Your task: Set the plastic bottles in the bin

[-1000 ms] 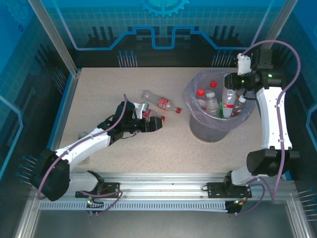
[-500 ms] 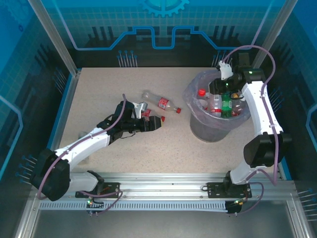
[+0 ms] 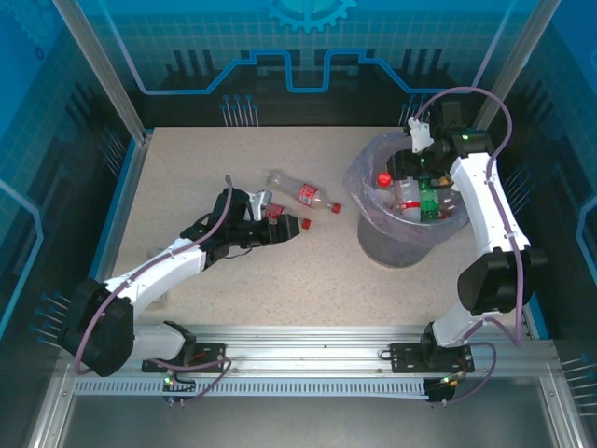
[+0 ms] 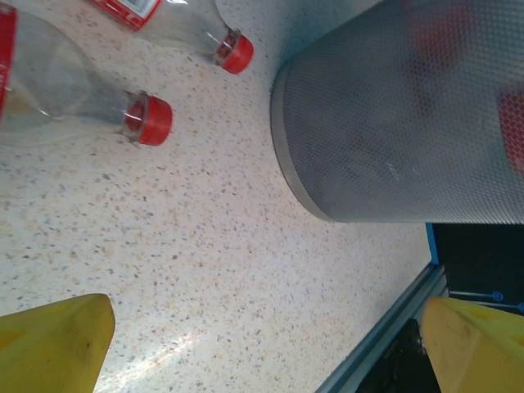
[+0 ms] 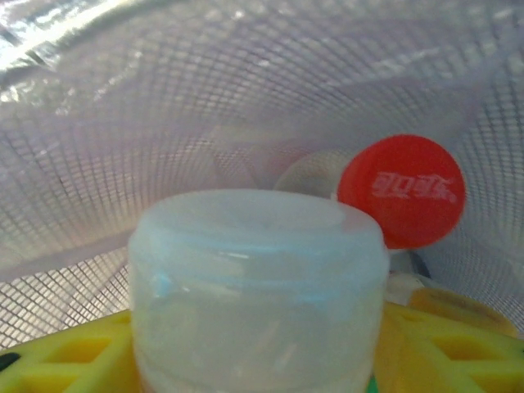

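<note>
At the bin's mouth, my right hand [image 3: 407, 166] flanks a white-capped bottle [image 5: 258, 270], gripped or freed I cannot tell; my wide-open left hand [image 4: 266, 344] targets a red-capped bottle [image 4: 74, 102].

Top camera looks down on the table [image 3: 280, 271]; both wrist cameras face the bin [image 4: 393, 123], the right from inside.

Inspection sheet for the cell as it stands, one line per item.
Surface: speckled beige tabletop, no spills seen.
Job's things: far bottle and near bottle, both red-capped, lie loose left of the bin; more bottles inside it.
Clutter: nothing seen.
Grippers: left gripper open, empty, facing the loose bottles; right gripper over the bin, white-capped bottle between its fingers, grip unclear.
Cables: lavender cables loop along both arms.
Surroundings: blue enclosure panels; aluminium rail at near edge.
</note>
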Controlling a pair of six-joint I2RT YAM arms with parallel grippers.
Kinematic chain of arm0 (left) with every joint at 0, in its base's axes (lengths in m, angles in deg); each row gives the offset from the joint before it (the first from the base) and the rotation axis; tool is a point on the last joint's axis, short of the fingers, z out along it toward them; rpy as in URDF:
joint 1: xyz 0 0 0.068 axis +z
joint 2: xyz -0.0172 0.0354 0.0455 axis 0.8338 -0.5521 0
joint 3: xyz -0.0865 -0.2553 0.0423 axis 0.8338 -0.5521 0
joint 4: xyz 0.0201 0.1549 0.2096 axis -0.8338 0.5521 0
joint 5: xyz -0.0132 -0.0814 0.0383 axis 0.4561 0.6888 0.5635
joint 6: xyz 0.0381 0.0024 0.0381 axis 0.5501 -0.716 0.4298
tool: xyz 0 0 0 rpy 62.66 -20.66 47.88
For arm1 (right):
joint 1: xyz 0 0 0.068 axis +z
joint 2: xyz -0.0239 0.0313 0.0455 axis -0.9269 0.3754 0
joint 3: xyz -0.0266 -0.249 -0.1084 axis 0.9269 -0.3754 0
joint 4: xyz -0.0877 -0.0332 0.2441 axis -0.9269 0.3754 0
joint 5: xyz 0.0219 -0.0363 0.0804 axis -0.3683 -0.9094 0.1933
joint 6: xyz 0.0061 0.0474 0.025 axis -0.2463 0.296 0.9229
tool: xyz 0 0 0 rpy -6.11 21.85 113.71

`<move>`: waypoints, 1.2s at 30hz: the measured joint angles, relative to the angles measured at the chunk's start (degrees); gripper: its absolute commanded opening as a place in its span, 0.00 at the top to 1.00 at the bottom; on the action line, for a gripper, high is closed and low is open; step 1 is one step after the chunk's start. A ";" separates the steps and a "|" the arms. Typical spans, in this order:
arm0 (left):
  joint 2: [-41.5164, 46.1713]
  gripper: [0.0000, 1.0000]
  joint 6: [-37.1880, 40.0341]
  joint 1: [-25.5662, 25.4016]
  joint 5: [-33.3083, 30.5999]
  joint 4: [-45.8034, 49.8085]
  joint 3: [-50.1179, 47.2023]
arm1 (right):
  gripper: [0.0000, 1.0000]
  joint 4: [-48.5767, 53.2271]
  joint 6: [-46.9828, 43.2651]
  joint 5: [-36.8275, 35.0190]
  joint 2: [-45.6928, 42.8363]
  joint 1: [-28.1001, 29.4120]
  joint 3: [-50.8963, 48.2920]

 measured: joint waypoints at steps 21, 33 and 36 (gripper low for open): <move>-6.78 0.05 -11.76 6.23 -8.20 -0.46 0.00 | 0.39 3.58 0.48 -2.43 -12.09 -0.02 3.50; -6.95 0.07 -13.29 6.45 -10.49 -2.54 -0.02 | 0.53 2.34 3.48 -4.28 -21.40 1.40 -14.23; -6.95 0.07 -13.29 6.71 -10.78 -2.54 0.00 | 0.54 0.59 5.51 -4.09 -23.34 3.85 -20.17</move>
